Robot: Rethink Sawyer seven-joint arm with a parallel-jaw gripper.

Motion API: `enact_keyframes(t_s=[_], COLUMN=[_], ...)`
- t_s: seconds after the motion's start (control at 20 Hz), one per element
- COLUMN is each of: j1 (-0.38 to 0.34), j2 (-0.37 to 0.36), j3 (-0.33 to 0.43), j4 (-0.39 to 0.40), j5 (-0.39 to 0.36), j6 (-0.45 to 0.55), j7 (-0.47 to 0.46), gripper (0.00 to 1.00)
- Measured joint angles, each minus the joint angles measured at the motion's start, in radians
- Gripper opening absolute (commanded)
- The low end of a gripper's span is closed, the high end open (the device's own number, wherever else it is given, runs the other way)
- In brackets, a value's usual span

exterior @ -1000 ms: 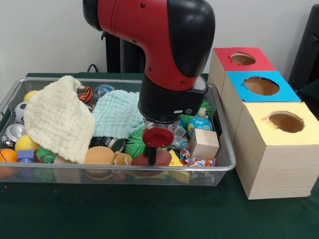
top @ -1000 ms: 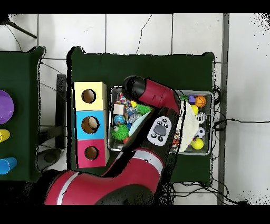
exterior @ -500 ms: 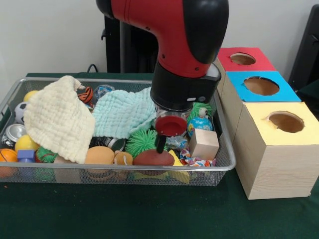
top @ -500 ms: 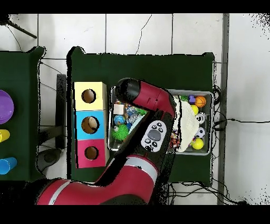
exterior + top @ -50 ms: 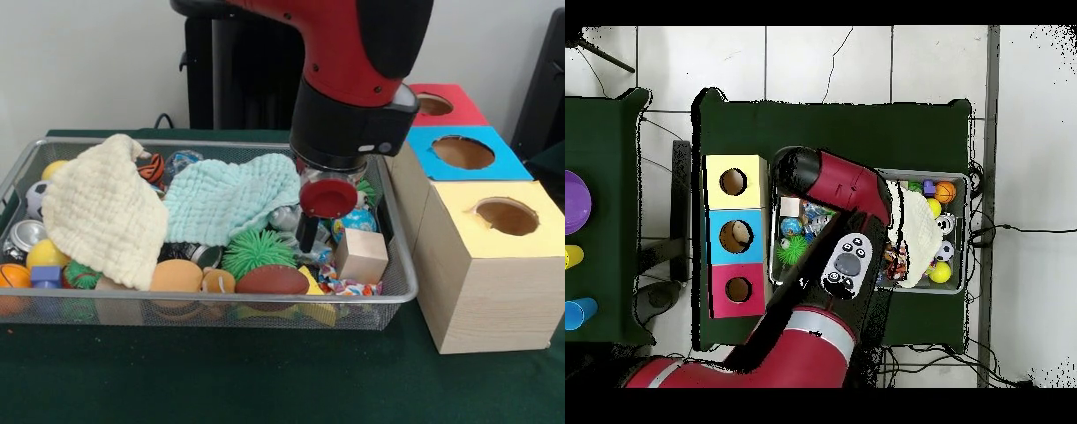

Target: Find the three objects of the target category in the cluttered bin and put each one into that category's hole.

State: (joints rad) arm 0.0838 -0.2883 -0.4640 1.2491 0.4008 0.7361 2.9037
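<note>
Still searching, I judge; no target picked yet. Nearest in bin [image 5: 18, 172]: brown ball [image 5: 272, 280], wood cube [image 5: 360, 254]. Behind, hand [image 5: 307, 237] hangs over clutter; can't tell open or shut, nothing seen held. Far right: boxes w/ holes [image 5: 505, 215]. Next: choose item, descend.

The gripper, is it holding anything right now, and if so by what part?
It is holding nothing. The gripper hangs over the mesh bin near the wooden cube, and only one dark finger shows, with nothing visibly in it.
</note>
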Motion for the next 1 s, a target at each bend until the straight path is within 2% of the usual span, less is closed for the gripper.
enact_keyframes(t_s=[0.3,0.35,1.0], j1=[-0.002,-0.005,-0.033], j2=[0.000,0.001,0.031], j3=[0.000,0.000,0.000], j4=[0.000,0.000,0.000], j5=[0.000,0.000,-0.005], j6=[0.000,0.000,-0.007], j7=[0.000,0.000,0.000], gripper=[0.00,1.00,1.00])
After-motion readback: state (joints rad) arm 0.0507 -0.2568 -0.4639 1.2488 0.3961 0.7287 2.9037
